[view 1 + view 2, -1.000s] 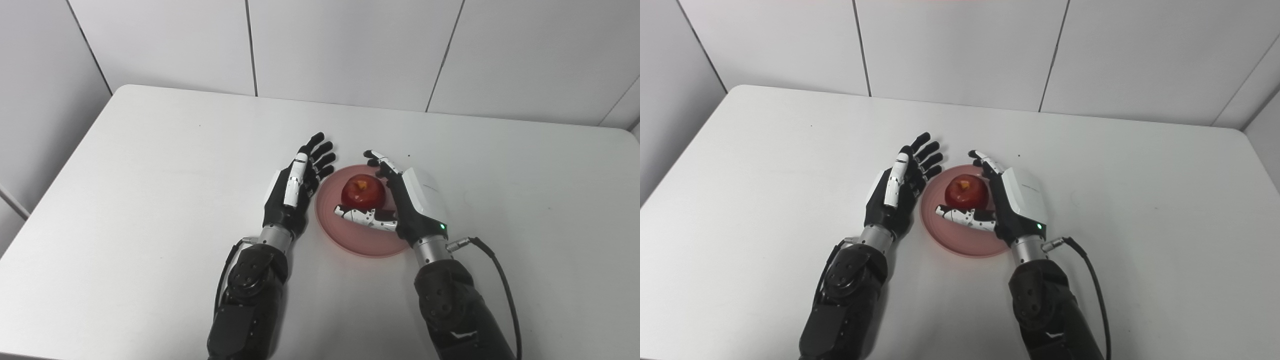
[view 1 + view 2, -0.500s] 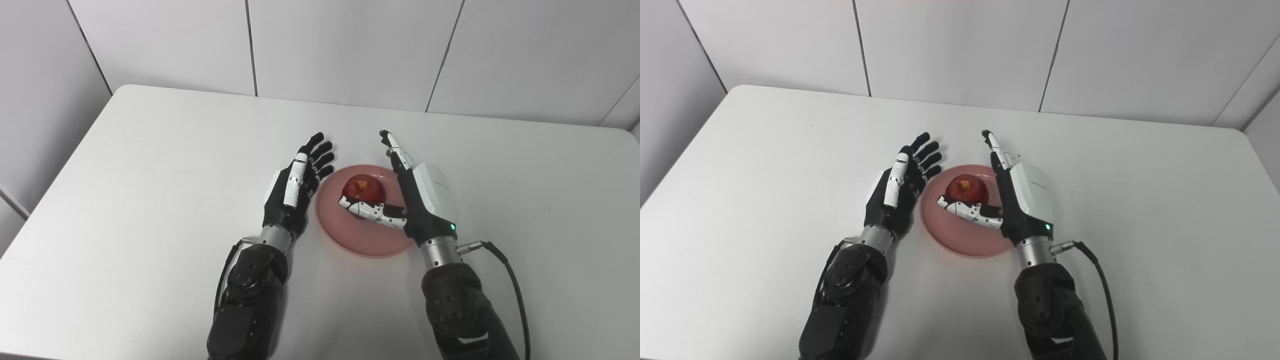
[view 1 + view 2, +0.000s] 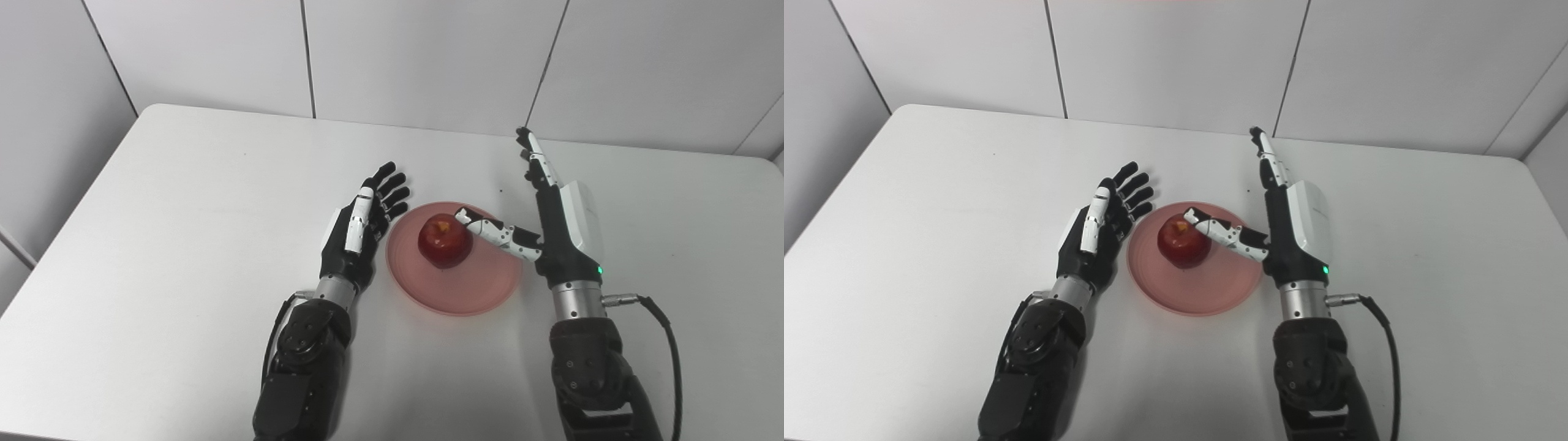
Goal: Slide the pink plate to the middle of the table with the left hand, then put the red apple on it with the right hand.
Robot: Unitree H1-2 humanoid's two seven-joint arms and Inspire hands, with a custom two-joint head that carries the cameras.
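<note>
Apple (image 3: 445,240) sits on the plate (image 3: 453,294), a little toward the far side of it, with its stem end up. It lies between my two hands, just off the thumb tip of the right hand (image 3: 560,229) and near the fingertips of the left hand (image 3: 355,236). I judge the apple to be firm, smooth and rather slippery, with some weight, and round, so it can roll if I knock it. If I must take it again, I would close fingers and thumb around its widest part from the side. The plate looks stiff and shallow; I think it would slide easily on the table (image 3: 184,202).

My right hand holds nothing: its fingers are straight and point up and away, and the thumb stretches toward the apple; I cannot tell if it touches. The left hand is also empty, fingers spread, resting just beside the left rim of the plate. Nothing else stands on the table near the fingers. Only the right thumb is in the way when I draw back.
</note>
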